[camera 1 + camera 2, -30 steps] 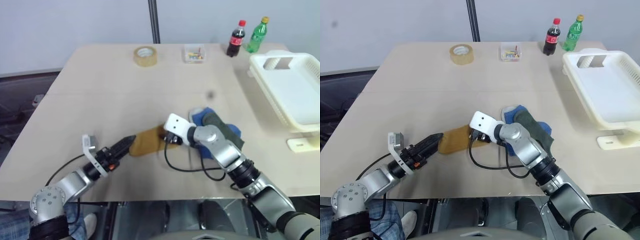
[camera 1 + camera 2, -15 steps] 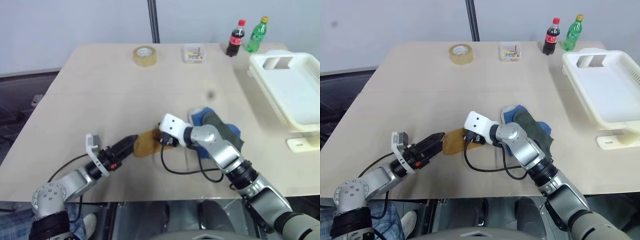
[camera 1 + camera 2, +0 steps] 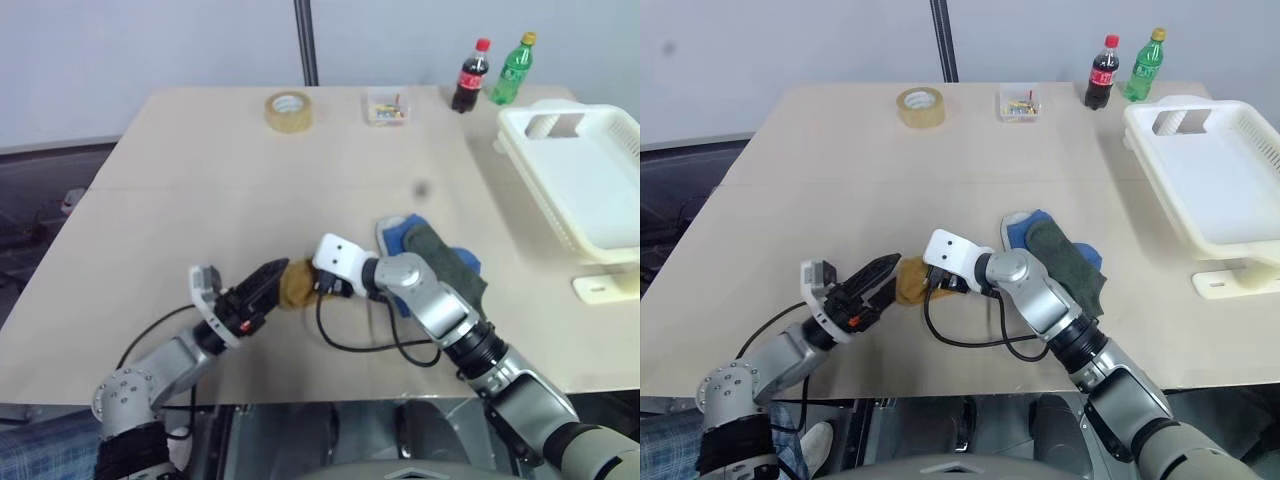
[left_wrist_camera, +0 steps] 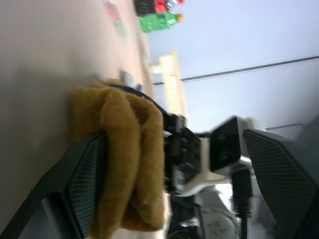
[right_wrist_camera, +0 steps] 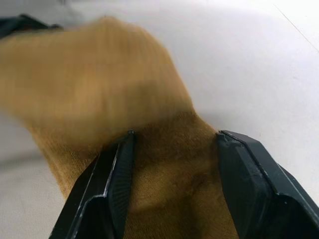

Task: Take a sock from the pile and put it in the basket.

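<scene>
A mustard sock (image 3: 295,283) lies bunched on the table, left of the pile (image 3: 432,255) of blue and dark green socks. My right gripper (image 5: 174,134) is part open around one end of this sock, which fills the gap between its fingers (image 5: 112,184). My left gripper (image 3: 270,278) stands open at the sock's other end. In the left wrist view the sock (image 4: 134,149) sits between the wide-spread fingers (image 4: 84,189), close to one of them. The white basket (image 3: 590,190) stands at the table's right edge.
At the far edge of the table are a tape roll (image 3: 290,108), a small clear box (image 3: 387,106), a cola bottle (image 3: 471,76) and a green bottle (image 3: 514,69). A small white piece (image 3: 605,288) lies in front of the basket. A black cable (image 3: 350,342) loops below my right wrist.
The mustard sock's left end has moved to the right, bunching it up. My left gripper has moved right and rolled, and its open fingers now flank the sock.
</scene>
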Tool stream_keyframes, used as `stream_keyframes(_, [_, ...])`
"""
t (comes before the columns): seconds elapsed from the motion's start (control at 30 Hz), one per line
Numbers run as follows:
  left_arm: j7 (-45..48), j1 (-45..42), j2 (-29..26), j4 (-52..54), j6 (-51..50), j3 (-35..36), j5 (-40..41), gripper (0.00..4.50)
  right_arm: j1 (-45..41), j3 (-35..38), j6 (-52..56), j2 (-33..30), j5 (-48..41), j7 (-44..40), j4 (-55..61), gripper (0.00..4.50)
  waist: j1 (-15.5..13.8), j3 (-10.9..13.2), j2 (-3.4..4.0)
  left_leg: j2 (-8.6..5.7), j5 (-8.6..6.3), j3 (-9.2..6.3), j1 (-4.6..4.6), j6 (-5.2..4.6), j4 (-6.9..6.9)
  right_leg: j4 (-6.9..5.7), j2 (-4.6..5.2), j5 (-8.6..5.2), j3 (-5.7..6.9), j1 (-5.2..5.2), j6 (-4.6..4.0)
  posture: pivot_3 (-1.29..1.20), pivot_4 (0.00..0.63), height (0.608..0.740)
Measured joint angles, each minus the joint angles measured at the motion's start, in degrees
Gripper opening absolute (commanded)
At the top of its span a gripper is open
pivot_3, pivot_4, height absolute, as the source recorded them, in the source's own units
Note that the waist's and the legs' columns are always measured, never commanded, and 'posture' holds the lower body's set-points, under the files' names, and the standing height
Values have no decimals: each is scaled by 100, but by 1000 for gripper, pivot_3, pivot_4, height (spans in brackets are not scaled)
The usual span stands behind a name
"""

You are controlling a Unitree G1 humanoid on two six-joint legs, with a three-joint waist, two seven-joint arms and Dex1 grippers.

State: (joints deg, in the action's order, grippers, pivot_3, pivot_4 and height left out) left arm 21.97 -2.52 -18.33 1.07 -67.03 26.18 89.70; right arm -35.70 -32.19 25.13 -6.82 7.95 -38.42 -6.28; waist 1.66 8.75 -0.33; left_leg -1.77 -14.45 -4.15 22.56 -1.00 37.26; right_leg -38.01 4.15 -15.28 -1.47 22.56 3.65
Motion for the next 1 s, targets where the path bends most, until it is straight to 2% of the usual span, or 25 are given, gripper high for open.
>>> stream_keyframes(0.17, [-170, -187, 83, 0, 163, -177, 56, 4474, -7, 231, 468, -89, -143, -70, 276, 2711, -4, 3, -3, -2, 1, -3, 11, 1, 1, 3, -5, 0, 4, 6, 0, 0, 150, 738])
stream_keyframes(0.47, [-214, -479, 92, -232, 396, -201, 161, 4474, -7, 949, 2103, -1217, -799, -733, 1804, 2711, -60, 8, -5, -3, 8, -5, 32, 13, -6, 12, -6, 0, 6, 18, 0, 0, 150, 738])
stream_keyframes(0.63, [-208, -596, 91, -361, 408, -213, 158, 4474, -74, 1232, 2785, -1422, -1304, -881, 2303, 2711, -68, 10, -5, -3, 0, -5, 32, -1, -6, 12, -5, 0, 6, 18, 0, 0, 150, 738])
stream_keyframes(0.83, [-195, -664, 185, -423, 458, -242, 158, 4474, -159, 1294, 2662, -1537, -1292, -592, 1839, 2711, -81, 13, -8, -4, 12, -4, 34, 18, -5, 13, -5, 0, 8, 17, 0, 0, 150, 738])
stream_keyframes(1.0, [-193, -977, 453, -573, 582, -383, 140, 4474, -77, 918, 2445, -1118, -1147, -217, 1248, 2711, -88, 15, -9, -6, 13, -4, 35, 20, -4, 12, -6, 0, 8, 18, 0, 0, 150, 738])
